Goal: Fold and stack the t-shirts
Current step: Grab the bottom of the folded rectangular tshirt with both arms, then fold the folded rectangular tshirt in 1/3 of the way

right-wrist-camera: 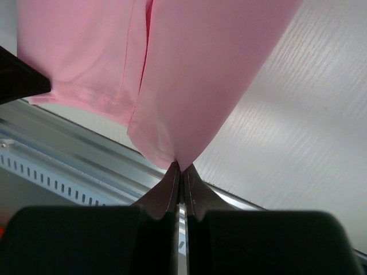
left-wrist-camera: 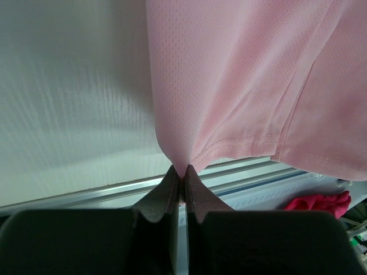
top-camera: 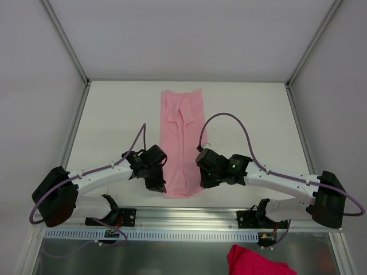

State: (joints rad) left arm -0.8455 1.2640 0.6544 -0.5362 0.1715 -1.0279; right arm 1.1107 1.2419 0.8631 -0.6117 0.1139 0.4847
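Observation:
A pale-pink t-shirt (top-camera: 182,140) lies folded into a long narrow strip down the middle of the white table, its near end between the two arms. My left gripper (top-camera: 160,184) is shut on the near left corner of the t-shirt (left-wrist-camera: 229,86); in the left wrist view the fabric is pinched to a point between the fingertips (left-wrist-camera: 182,172). My right gripper (top-camera: 202,182) is shut on the near right corner of the t-shirt (right-wrist-camera: 195,80), the cloth drawn into the closed fingertips (right-wrist-camera: 181,167). The hem hangs slightly lifted at both corners.
A darker pink-red garment (top-camera: 252,260) lies below the table's near metal rail (top-camera: 189,215), also seen in the left wrist view (left-wrist-camera: 321,201). White walls and frame posts (top-camera: 69,51) enclose the table on three sides.

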